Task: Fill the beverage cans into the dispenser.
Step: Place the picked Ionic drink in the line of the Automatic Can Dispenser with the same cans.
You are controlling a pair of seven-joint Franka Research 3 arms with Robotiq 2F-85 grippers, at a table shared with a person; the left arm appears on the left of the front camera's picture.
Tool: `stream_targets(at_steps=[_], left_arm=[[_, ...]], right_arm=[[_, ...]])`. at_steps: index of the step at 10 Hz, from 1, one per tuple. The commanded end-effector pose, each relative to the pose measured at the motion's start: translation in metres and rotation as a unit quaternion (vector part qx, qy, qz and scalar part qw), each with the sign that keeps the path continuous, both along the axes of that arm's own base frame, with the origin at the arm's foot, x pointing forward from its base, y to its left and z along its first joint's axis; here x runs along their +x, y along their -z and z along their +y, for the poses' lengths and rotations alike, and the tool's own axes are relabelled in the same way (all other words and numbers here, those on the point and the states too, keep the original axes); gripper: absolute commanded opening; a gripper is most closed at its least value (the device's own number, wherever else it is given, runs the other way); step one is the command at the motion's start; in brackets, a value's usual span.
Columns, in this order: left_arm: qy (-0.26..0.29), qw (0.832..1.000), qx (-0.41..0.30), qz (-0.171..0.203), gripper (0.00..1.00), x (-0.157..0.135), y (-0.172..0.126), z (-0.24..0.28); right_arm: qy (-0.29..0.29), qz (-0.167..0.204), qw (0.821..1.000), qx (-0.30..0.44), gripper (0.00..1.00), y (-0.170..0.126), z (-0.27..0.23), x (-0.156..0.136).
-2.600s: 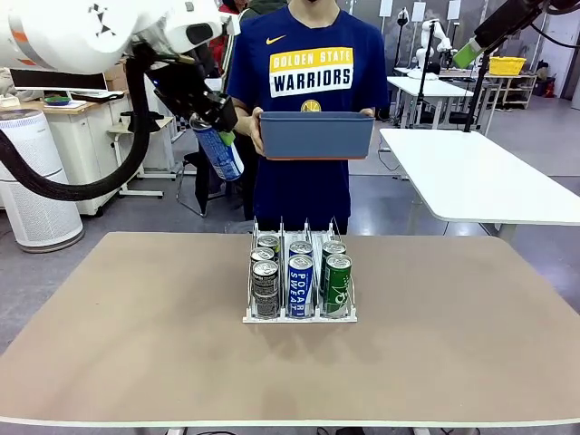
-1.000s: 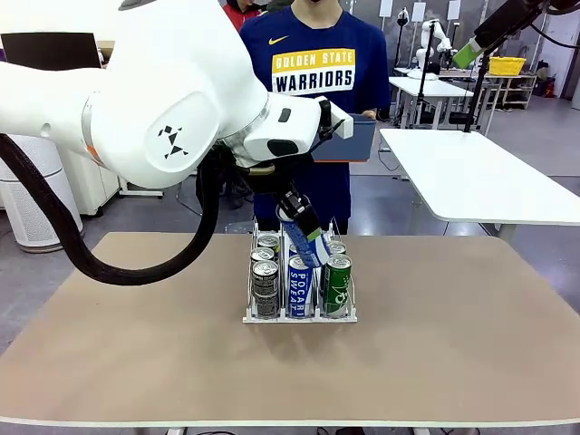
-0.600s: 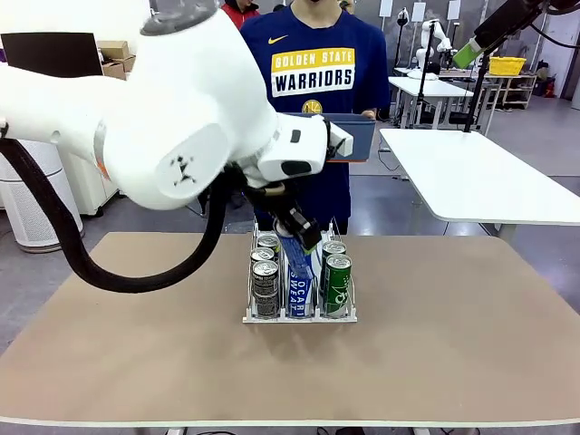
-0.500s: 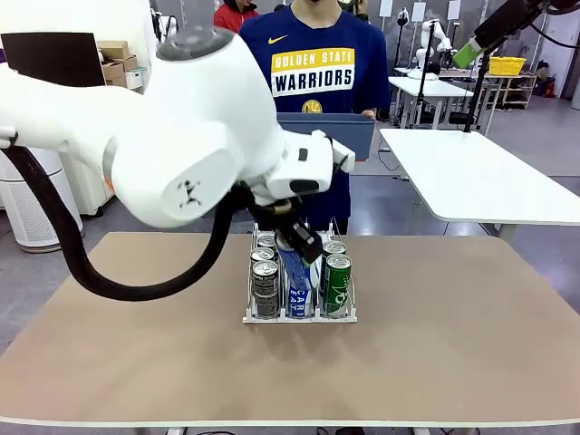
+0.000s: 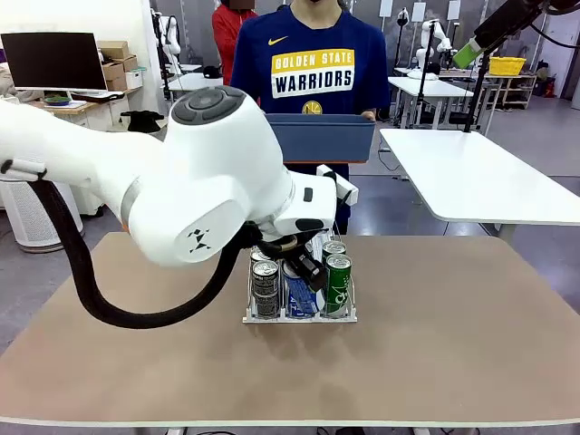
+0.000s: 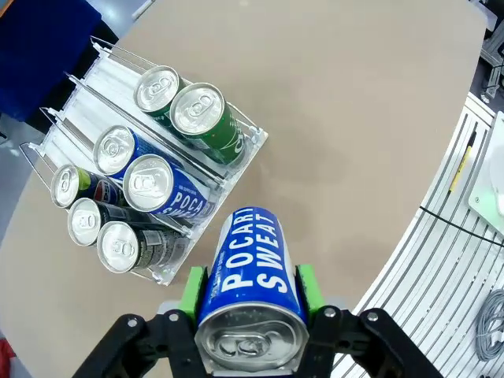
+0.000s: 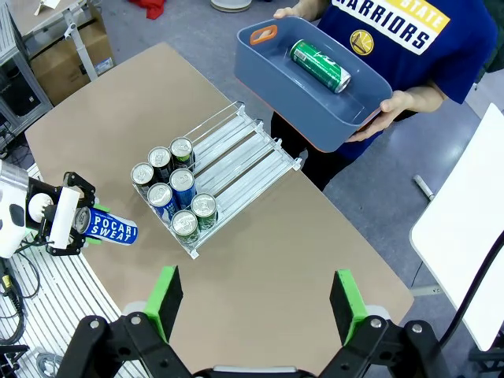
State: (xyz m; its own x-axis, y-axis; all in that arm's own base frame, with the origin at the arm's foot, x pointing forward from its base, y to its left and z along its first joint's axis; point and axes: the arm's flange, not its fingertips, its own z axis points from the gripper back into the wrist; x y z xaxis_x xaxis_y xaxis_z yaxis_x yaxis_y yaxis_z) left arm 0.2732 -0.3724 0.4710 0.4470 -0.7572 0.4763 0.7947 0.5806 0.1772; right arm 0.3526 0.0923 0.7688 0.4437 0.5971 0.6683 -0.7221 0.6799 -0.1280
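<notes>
Left end effector point(image 6: 250, 277): clamped on a blue POCARI SWEAT can point(image 6: 248, 256), with the green pads point(image 6: 191, 293) on either side of its body and its top end toward the wrist.
Held can: tilted, low over the counter point(image 5: 453, 344), at the robot-side end of the dispenser point(image 5: 340, 317). Whether it touches the rack cannot be told.
Change: a few seconds earlier this can was up high at picture left, beside the person. A second ago it hung slanted above the middle lane. Now it is down by the front of the rack.
Dispenser contents: seven upright cans, the same count as before: three dark cans point(image 6: 118, 246), two blue cans point(image 6: 150, 185), two green cans point(image 6: 197, 110).
Right end effector point(image 7: 257, 305): jaws spread wide, nothing between them, high above the counter.
Person point(image 5: 313, 54): at the far side, holding a blue-grey tub point(image 7: 315, 118) much as before, with one green can point(image 7: 319, 67) lying in it.
</notes>
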Motion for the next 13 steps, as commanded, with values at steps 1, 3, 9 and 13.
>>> stream_targets(at_steps=[1, 3, 9, 13], left_arm=[[-0.005, 1.000, 0.002, -0.010, 0.43, -0.007, -0.015, 0.001], [-0.005, 1.000, 0.002, -0.010, 0.43, -0.007, -0.015, 0.001], [-0.019, 0.999, 0.028, -0.027, 0.57, 0.028, 0.028, -0.002], [-0.009, 1.000, 0.009, -0.016, 0.57, 0.049, 0.050, 0.001]], right_arm=[[0.000, 0.000, 1.000, 0.000, 1.00, 0.000, 0.000, 0.000], [0.000, 0.000, 1.000, 0.000, 1.00, 0.000, 0.000, 0.000], [0.000, 0.000, 1.000, 0.000, 1.00, 0.000, 0.000, 0.000], [0.000, 0.000, 1.000, 0.000, 1.00, 0.000, 0.000, 0.000]])
